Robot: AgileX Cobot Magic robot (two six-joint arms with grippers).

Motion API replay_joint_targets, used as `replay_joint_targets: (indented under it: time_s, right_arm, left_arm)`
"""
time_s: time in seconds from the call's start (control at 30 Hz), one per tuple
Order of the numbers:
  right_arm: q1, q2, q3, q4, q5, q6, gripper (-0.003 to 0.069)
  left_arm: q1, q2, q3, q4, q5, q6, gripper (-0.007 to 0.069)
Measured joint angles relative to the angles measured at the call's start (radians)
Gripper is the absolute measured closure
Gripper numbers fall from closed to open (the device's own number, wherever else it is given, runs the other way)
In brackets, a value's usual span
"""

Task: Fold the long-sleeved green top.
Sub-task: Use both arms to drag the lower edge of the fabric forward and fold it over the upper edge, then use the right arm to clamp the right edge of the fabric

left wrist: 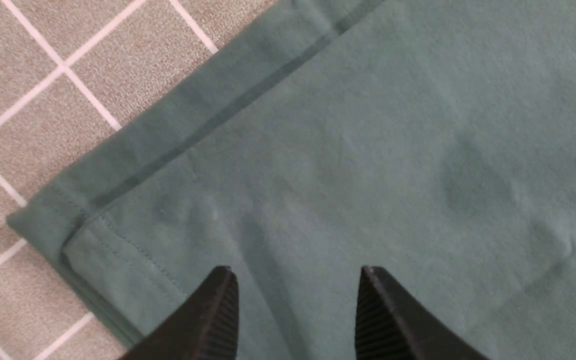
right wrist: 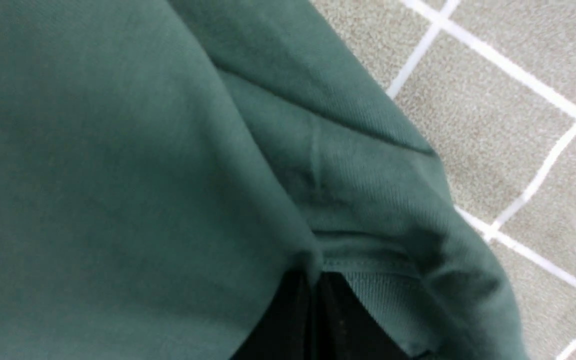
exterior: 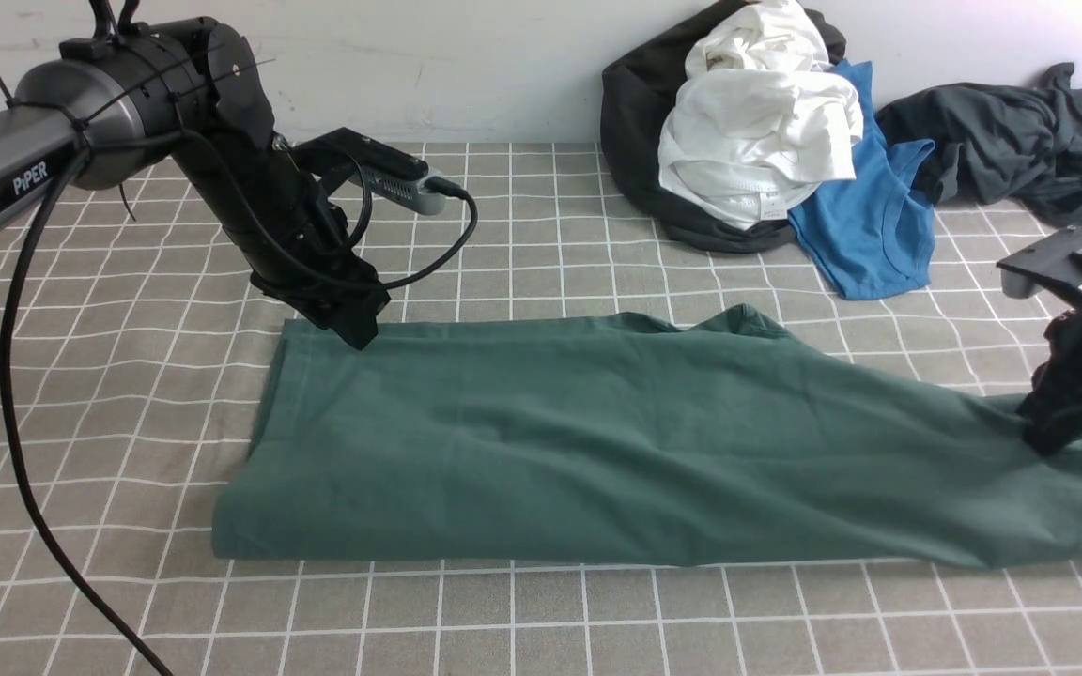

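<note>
Green long-sleeved top (exterior: 597, 441) spread lengthwise across centre of checked tablecloth (exterior: 503, 620). Left gripper (left wrist: 296, 274) released, jaws apart just over far-left hem corner. Right gripper (right wrist: 318, 300) clenched, pinching fabric at top's right end.

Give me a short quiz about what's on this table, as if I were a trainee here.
1. True or false: the left gripper is clamped on the green top.
2. Which colour lies uppermost on the clothes pile at the back? A white, B blue, C red.
3. Which gripper is pinching the top?
Key: 1 false, its jaws stand apart over a hemmed corner. 2 A. 3 the right gripper, shut on a fold of cloth.
</note>
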Motion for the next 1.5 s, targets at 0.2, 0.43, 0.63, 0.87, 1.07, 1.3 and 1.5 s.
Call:
replay_joint_targets:
  time_s: [0.2, 0.43, 0.63, 0.87, 1.07, 1.3, 1.5]
  right_arm:
    - [-0.005, -0.018, -0.049, 0.001, -0.012, 0.036, 0.0662]
    - [-0.015, 0.017, -0.108, 0.013, -0.077, 0.102, 0.0632]
    - [-0.018, 0.019, -0.11, 0.0, -0.066, 0.162, 0.04]
    - [-0.056, -0.015, -0.11, -0.125, 0.066, 0.423, 0.013]
    - [-0.156, 0.001, -0.053, -0.06, 0.049, 0.477, 0.0076]
    - [-0.138, 0.09, -0.043, -0.003, -0.012, 0.464, 0.0074]
    - [-0.102, 0.092, -0.046, -0.01, -0.019, 0.459, 0.0167]
  left_arm:
    - [0.0, 0.0, 0.0, 0.002, 0.0, 0.0, 0.0358]
    - [0.0, 0.0, 0.0, 0.004, 0.0, 0.0, 0.0359]
    - [0.0, 0.0, 0.0, 0.01, 0.005, 0.0, 0.0417]
    - [0.0, -0.014, 0.0, 0.017, 0.011, 0.0, 0.0512]
    - [0.0, -0.037, 0.0, 0.017, 0.011, 0.0, 0.0582]
    - [0.0, -0.038, -0.002, 0.018, 0.029, 0.002, 0.0609]
    - [0.0, -0.038, -0.002, 0.018, 0.036, 0.004, 0.0609]
